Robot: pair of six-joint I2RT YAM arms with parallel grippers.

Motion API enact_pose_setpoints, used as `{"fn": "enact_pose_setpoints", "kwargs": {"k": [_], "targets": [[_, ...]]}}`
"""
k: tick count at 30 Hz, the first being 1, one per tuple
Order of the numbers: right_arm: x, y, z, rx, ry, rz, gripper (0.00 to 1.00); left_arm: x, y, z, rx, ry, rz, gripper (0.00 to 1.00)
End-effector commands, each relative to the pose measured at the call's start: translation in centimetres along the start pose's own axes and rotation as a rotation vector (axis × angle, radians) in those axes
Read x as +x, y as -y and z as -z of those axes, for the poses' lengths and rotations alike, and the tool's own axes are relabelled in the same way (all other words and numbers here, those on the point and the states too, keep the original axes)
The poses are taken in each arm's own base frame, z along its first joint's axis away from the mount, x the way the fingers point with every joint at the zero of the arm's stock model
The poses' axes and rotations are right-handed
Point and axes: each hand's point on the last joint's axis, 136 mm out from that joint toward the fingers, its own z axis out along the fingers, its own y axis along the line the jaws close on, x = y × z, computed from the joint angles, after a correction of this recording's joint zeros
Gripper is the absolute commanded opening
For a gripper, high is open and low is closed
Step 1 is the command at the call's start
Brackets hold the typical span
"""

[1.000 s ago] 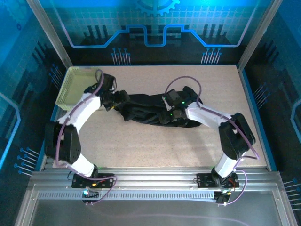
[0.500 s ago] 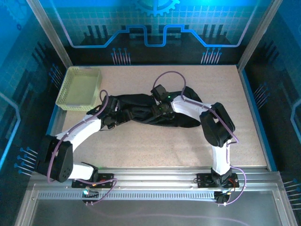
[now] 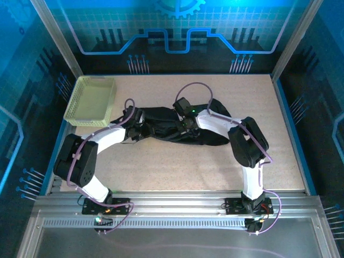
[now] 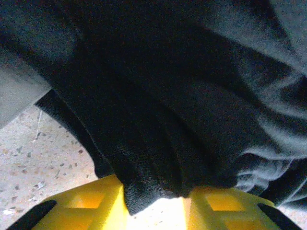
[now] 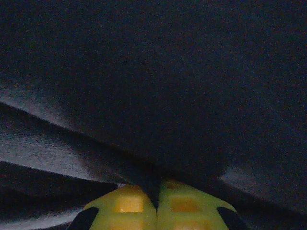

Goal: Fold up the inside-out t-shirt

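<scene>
1. Top view. Found the inside-out t-shirt lying crumpled in a long dark heap across the middle of the tabletop. Noted it near but apart from the pale mesh basket at far left. Could not make out collar, sleeves or hem in the bunching.
2. Top view, continued. Located the left tool at the heap's left end and the right tool on its middle. Logged both as low and down on the cloth.
3. Left wrist view. Saw a thick bunched fold of black knit lying between the yellow fingers, with speckled tabletop showing at lower left. Recorded the left tool as still closing on several gathered layers, not on one clean edge.
4. Right wrist view. Saw the two yellow pads pressed together under a dark drape of fabric. Made out a thin dark sliver, apparently cloth, caught between the tips. Marked the catch as probable only, given the dim picture.
5. Handling, judged. Expect soft, light, limp cloth with no stiffness to hold a shape. Expect it to sag, drag and cling to itself when lifted.
6. Grip advice, judged. Prefer holds on a single seam: shoulders or hem corners, well apart, to spread the shirt flat before any fold. Treat a mid-body pinch as likely to lift a lump, not a panel.
</scene>
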Motion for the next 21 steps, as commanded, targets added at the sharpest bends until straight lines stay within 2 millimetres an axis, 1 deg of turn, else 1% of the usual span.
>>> {"fn": "enact_pose_setpoints", "kwargs": {"k": [1,5,6,10,13,16,20,21], "targets": [[-1.1,0.3,3.2,-0.036,0.058,-0.031,0.00,-1.4,1.2,0.2,0.022,0.037,-0.031,0.22],[-1.2,0.7,4.8,-0.049,0.079,-0.044,0.00,-2.1,1.2,1.0,-0.001,0.070,-0.043,0.03],[-1.2,0.9,5.2,-0.052,0.080,-0.049,0.00,-2.3,1.0,1.5,-0.011,0.083,-0.044,0.00],[-1.2,0.9,7.7,-0.100,0.108,-0.056,0.00,-2.9,1.0,4.0,-0.026,0.145,-0.053,0.00],[-1.1,0.6,10.7,-0.163,0.144,-0.055,0.00,-3.3,1.8,7.0,0.014,0.208,-0.063,0.00],[-0.5,0.7,14.4,-0.215,0.190,-0.053,0.00,-3.4,2.7,10.7,0.070,0.275,-0.067,0.00],[1.1,1.0,19.0,-0.258,0.241,-0.032,0.00,-2.9,4.1,16.2,0.159,0.382,-0.103,0.00],[1.4,1.1,19.7,-0.259,0.254,-0.031,0.00,-2.7,4.3,17.2,0.187,0.414,-0.117,0.00]]}}
